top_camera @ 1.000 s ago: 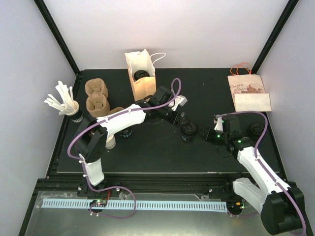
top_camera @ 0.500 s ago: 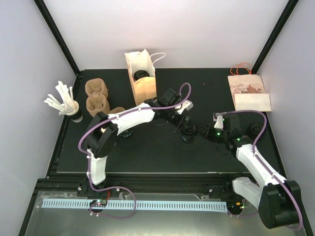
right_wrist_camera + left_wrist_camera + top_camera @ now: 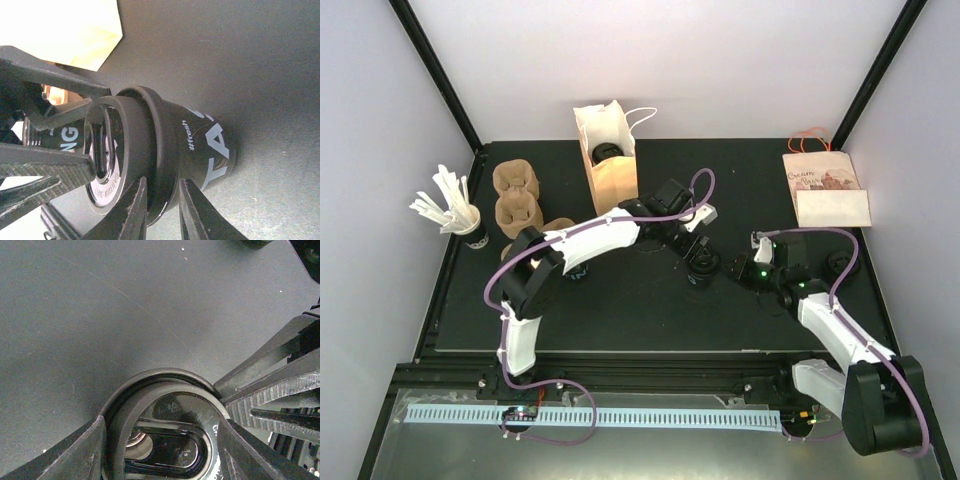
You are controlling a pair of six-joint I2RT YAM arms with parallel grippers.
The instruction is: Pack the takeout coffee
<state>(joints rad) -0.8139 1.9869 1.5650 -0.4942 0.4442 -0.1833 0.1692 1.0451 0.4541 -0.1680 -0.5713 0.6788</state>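
Cup [image 3: 703, 266] first: where is it sitting?

It is standing upright near the middle of the black mat [image 3: 620, 310], with its lid [image 3: 107, 150] on. It is in front of the paper bag [image 3: 608, 185] and well apart from it.

What is the left gripper [image 3: 161, 425] doing?

It is reaching down over the cup. Its fingers [image 3: 75, 450] are standing roughly halfway apart, one pressing against each side of the lid, so it is gripping the cup by the lid.

And the right gripper [image 3: 162, 182]?

It is hovering low at the cup's right side. Its fingers are standing only a narrow gap apart, and the lid's rim is showing in that gap. I cannot tell whether they are pinching the rim or only lining up with it.

Is the bag holding anything?

Something dark and round is showing inside its open top.
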